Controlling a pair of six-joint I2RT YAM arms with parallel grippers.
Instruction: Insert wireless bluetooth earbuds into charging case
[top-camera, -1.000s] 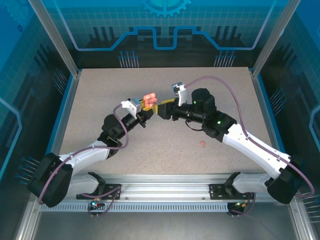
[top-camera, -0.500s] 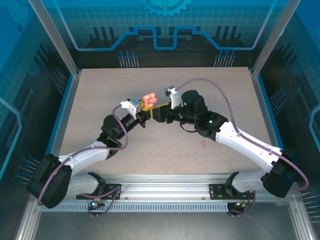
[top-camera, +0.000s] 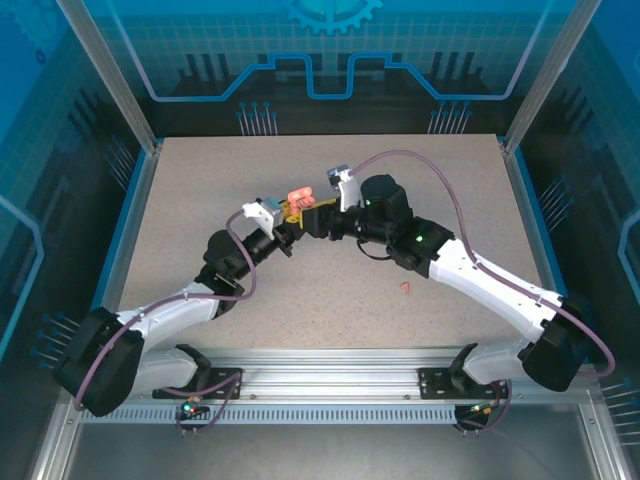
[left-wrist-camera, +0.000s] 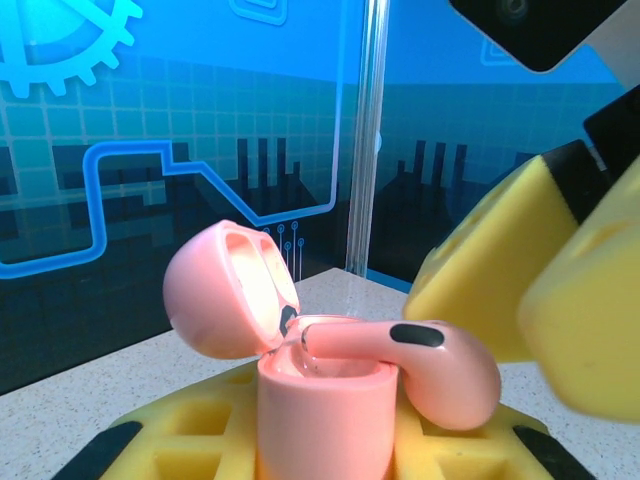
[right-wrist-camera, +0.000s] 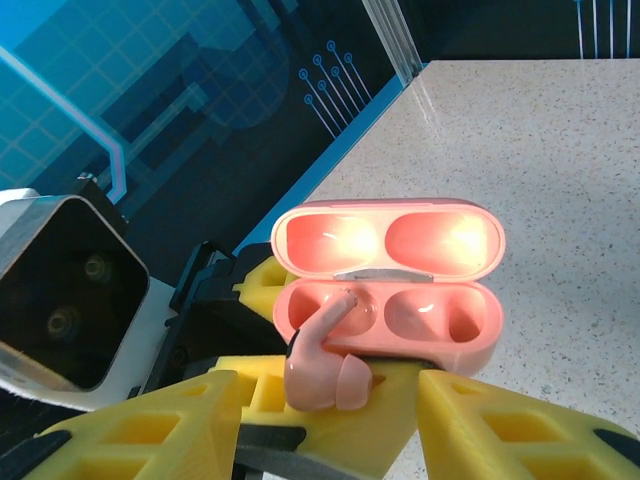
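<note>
Nearer now, the right gripper (top-camera: 314, 214), jaws parted, should press the tilted pink plastic earbud (right-wrist-camera: 322, 365) squarely into the open pink case (right-wrist-camera: 392, 295) clamped by the left gripper (top-camera: 290, 212).

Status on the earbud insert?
Left gripper shut on open case. Right gripper open, straddling earbud: stem in slot, head out. Second earbud loose on table.

1 pink earbud (right-wrist-camera: 322, 365) pokes into the open case (right-wrist-camera: 440, 318) (lid up).

We're looking into a robot lab cell: aluminium posts (top-camera: 112, 72) climb at upper left and right, blue printed panels (top-camera: 330, 60) with a gear emblem (top-camera: 332, 12) wall in a speckled table (top-camera: 200, 180), and a slotted mounting rail (top-camera: 330, 385) spans the bottom edge.
</note>
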